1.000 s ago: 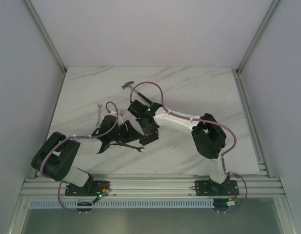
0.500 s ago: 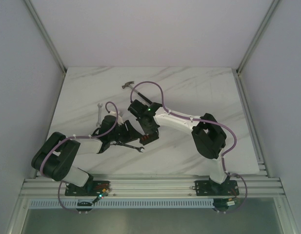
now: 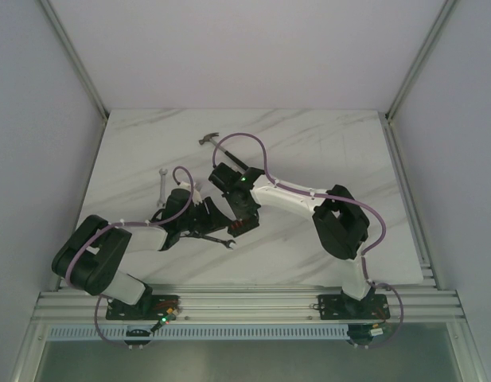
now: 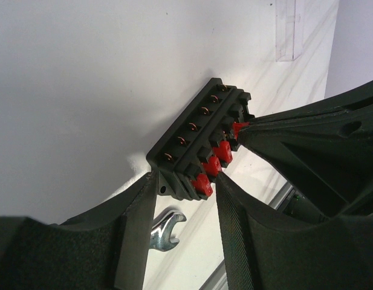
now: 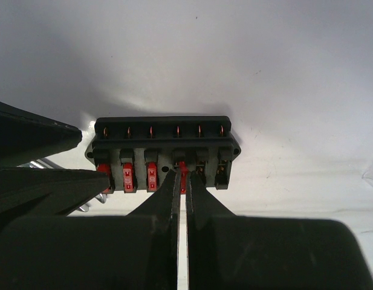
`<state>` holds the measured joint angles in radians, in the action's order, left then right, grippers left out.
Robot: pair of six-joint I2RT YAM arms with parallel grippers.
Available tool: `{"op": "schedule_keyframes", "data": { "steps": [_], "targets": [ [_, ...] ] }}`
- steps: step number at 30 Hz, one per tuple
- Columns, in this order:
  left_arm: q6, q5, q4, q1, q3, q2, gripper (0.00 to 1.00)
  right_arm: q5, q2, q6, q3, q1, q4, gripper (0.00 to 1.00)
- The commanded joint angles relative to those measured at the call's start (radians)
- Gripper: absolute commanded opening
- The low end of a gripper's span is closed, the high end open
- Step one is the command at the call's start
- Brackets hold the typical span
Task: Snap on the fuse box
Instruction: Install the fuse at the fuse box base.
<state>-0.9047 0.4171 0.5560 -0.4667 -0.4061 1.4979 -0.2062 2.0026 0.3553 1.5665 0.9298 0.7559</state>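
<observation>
White marble tabletop (image 3: 325, 143) lies under both grippers. The left gripper (image 4: 185, 196) is clamped on one end of the small black rectangular plastic fuse box (image 4: 189, 142). The right gripper (image 5: 181, 181), fingers together, pinches a small red fuse (image 5: 182, 168) at the box's slots.

fuse box (image 5: 165, 128) black, red fuses (image 5: 128, 177); table (image 3: 325, 135) white marble, grey veins; wrench (image 4: 167, 227) silver.

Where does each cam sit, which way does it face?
Top external: above and behind the bases, looking down on the white marble table; both arms whole.
Left wrist: on the left gripper, looking along its fingers at the black plastic fuse box they clamp.
Right wrist: on the right gripper, shut fingers ahead, facing the box's fuse side.
Shared: both wrist views show the box and the other gripper's finger.
</observation>
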Motion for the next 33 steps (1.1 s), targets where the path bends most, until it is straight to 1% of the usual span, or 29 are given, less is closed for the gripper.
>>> {"op": "schedule_keyframes", "data": {
  "steps": [1,13,21,25,29,33],
  "targets": [
    [-0.002,-0.009,-0.014,-0.007,-0.011,0.015,0.5,-0.007,0.027,0.01,-0.02,0.009,-0.002,0.0],
    [-0.01,-0.011,-0.007,-0.019,-0.024,0.037,0.48,0.022,0.061,0.013,-0.019,0.019,-0.005,0.0],
    [-0.024,-0.018,-0.003,-0.031,-0.029,0.052,0.43,0.05,0.097,0.024,-0.03,0.026,-0.016,0.0],
    [-0.029,-0.024,-0.007,-0.032,-0.022,0.052,0.41,0.054,0.109,0.033,-0.053,0.024,-0.018,0.0],
    [-0.035,-0.031,-0.013,-0.032,-0.017,0.043,0.4,0.057,0.105,0.042,-0.104,0.021,-0.028,0.0],
    [-0.041,-0.037,-0.013,-0.032,-0.01,0.041,0.4,0.092,0.097,0.051,-0.149,0.021,-0.058,0.0]
  ]
}}
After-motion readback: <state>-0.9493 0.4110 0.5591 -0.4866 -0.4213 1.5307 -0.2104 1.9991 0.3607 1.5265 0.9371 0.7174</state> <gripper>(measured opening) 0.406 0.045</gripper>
